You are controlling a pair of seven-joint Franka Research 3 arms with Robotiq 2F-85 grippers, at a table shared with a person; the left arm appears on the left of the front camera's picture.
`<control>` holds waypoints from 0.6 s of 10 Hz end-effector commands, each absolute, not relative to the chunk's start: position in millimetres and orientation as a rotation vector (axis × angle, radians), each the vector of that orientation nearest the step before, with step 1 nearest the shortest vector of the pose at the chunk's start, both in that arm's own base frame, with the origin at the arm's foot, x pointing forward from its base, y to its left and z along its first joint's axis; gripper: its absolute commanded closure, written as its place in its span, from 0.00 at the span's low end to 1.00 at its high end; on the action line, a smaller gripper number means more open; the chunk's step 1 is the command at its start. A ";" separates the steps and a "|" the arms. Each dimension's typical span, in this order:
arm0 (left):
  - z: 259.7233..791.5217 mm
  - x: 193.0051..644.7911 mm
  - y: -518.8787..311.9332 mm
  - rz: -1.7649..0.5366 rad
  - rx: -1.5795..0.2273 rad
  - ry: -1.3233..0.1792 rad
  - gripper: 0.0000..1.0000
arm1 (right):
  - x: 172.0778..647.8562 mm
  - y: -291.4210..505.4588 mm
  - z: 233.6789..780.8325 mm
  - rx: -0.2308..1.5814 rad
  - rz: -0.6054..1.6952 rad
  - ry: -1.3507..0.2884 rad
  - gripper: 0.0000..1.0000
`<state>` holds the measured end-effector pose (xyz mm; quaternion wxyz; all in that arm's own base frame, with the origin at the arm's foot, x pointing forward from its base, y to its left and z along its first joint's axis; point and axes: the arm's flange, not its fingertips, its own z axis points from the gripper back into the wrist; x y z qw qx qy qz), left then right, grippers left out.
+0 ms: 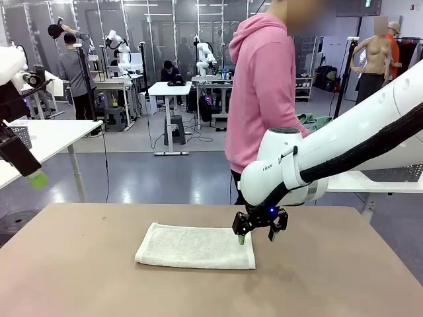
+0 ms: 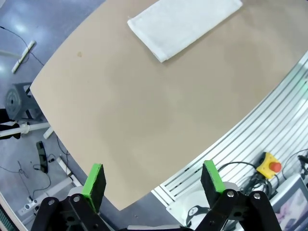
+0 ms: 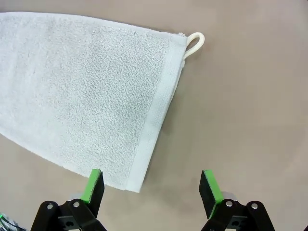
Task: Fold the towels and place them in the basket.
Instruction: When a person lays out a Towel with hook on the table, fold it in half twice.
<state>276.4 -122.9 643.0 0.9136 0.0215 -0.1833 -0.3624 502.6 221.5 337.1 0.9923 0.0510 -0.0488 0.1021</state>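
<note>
**Front view:** an off-white, folded rectangular terry towel [image 1: 195, 246] lies flat at the middle of the brown table [image 1: 73, 277]. The right jaws, spread, hang at its 3 o'clock edge. The left jaws are raised at the frame's 9 o'clock, well apart from it.

**Left wrist view:** the left jaws stand spread over bare table, with the towel at 1 o'clock.

**Right wrist view:** the spread right jaws straddle the towel's corner at 6 o'clock, and its cream hanging loop [image 3: 194, 43] lies at 1 o'clock.

**Risk:** closing here may pinch only the hem or top layer, so that lifting peels the fold open. Dragging pads may skew the cloth.
</note>
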 end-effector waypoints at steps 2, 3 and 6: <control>647.9 277.3 -121.7 -0.739 0.057 -0.384 0.00 | 520.1 230.2 320.5 0.128 0.112 -0.083 0.00; 647.9 277.3 -121.7 -0.739 0.057 -0.384 0.00 | 525.3 232.5 314.1 0.118 0.091 -0.077 0.00; 647.9 277.3 -121.7 -0.739 0.057 -0.384 0.00 | 539.6 235.8 299.9 0.120 0.045 -0.082 0.00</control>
